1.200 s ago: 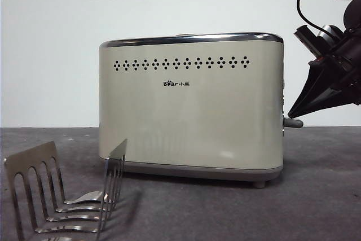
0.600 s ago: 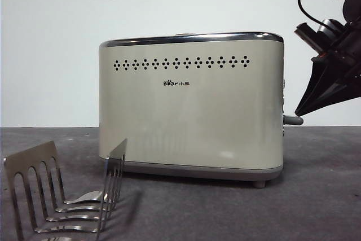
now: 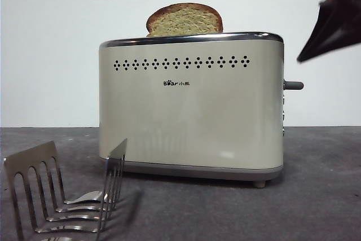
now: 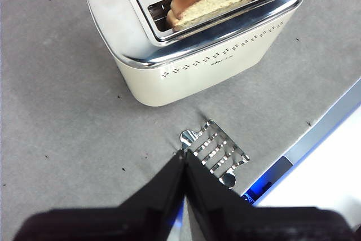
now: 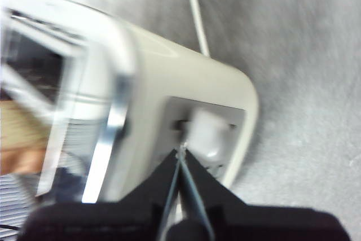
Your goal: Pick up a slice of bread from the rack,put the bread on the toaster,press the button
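Below my right gripper (image 3: 330,26), clenched and empty, I see the button (image 3: 293,86) back at its high position, slice of bread (image 3: 184,20) sticking half out of the toaster (image 3: 192,111).

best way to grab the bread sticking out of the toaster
Grip the slice of bread by its exposed rounded top, jaws across its two flat faces, coming straight down from above. Its lower part sits inside the toaster slot, so only the crown is reachable.
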You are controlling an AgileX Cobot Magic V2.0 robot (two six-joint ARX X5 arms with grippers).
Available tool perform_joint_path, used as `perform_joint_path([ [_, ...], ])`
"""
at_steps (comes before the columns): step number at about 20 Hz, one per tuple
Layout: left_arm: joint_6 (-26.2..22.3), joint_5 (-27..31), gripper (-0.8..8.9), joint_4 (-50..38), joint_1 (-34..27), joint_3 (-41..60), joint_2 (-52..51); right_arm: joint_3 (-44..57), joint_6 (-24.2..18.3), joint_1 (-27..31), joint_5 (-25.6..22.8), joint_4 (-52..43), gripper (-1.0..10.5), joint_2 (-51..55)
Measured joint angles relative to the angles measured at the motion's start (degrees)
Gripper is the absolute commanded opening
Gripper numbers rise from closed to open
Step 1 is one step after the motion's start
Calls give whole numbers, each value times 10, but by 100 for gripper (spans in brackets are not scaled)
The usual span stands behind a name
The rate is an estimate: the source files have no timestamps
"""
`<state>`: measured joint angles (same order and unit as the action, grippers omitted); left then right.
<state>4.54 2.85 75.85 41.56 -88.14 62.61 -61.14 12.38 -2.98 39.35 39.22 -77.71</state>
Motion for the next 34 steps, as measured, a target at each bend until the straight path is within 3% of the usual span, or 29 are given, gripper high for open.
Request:
perform_joint_path([
  [6, -7, 0, -4, 0, 0, 0, 0, -49, -4, 0, -22, 68, -7, 85],
  [8, -9, 0, -4, 0, 0, 0, 0, -67, -16, -1, -65, 102, -6, 120],
  [14, -9, -2, -4, 0, 0, 0, 0, -89, -32, -52, -275, 178, -3, 249],
  [16, -9, -2, -4, 0, 0, 0, 0, -90, -32, -75, -315, 212, -2, 287],
  [22, -10, -2, -4, 0, 0, 0, 4, -96, -32, -85, -326, 313, -1, 329],
  [28, -10, -2, -4, 0, -2, 0, 11, -96, -32, -86, -389, 331, -1, 285],
  [34, -16, -5, -4, 0, -79, 0, -1, -96, -32, -86, -411, 331, -1, 215],
])
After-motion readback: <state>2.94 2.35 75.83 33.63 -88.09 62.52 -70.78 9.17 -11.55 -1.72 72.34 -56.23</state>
